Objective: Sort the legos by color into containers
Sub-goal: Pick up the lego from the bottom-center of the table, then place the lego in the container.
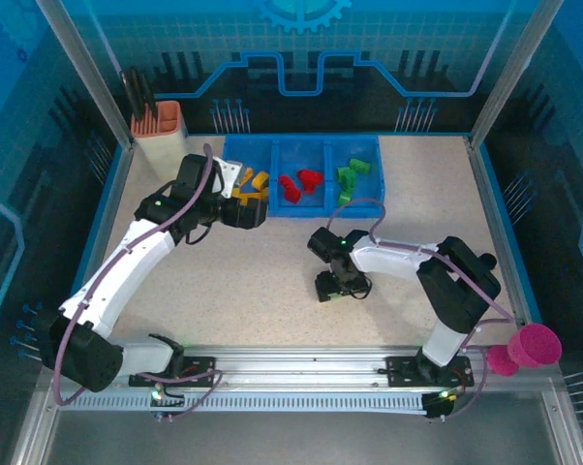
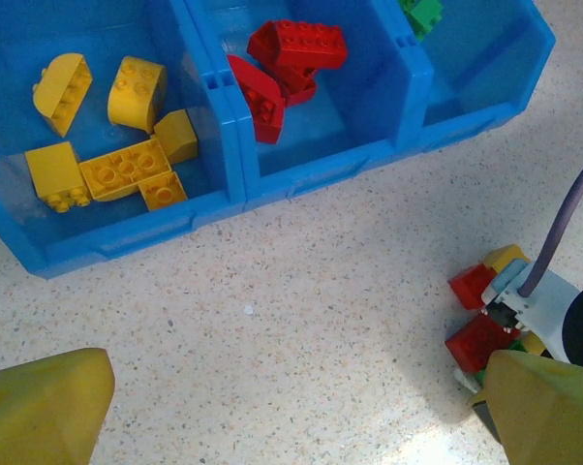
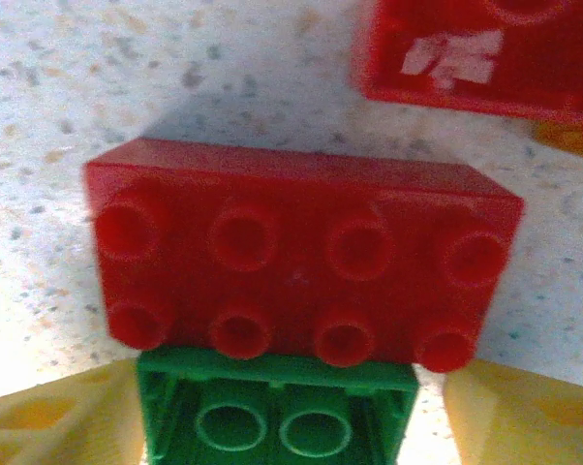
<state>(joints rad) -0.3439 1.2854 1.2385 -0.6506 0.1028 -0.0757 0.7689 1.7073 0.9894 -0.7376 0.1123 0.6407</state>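
Straddling a green brick, the right end effector points down.

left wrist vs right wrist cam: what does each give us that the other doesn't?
Left wrist: the blue tray, yellow bricks in its left compartment, red bricks in the middle one, green bricks in the right one. Right wrist: a close-up of a red eight-stud brick, studs up, an upturned green brick below it in frame, a second red brick top right. Both: speckled tabletop, yellow fingers at the bottom corners.
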